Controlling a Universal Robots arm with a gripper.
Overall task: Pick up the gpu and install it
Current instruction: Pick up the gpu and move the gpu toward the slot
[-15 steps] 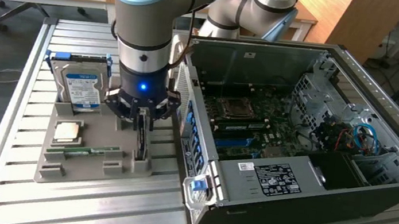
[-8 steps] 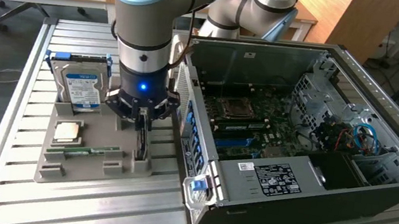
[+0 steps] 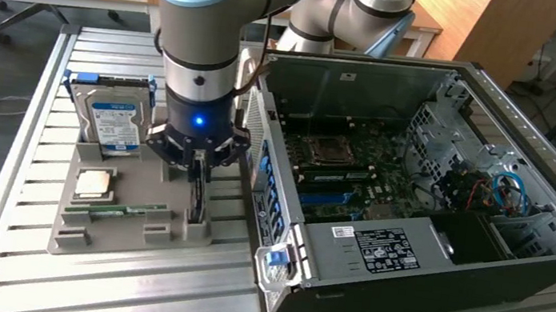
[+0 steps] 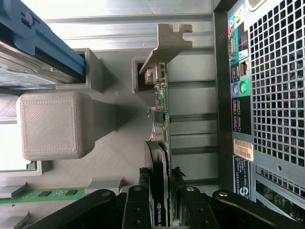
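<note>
The thin dark gpu card with its pale metal bracket (image 4: 159, 114) stands on edge in a slot of the grey plastic holder (image 3: 155, 229) on the ribbed aluminium table (image 3: 110, 287), which leaves both its faces free. The black pincer (image 4: 164, 210) hangs over it and pinches the card across its thickness, just beside the open black computer case (image 3: 406, 246).

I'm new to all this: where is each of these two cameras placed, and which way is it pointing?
Exterior view: off the arm and above, looking down on the tray and open computer case; the arm and gripper show.
Wrist view: on the wrist, looking past the fingers, closed on the gpu, onto the tray.
Shared: gpu, tray, hard drive, computer case.
</note>
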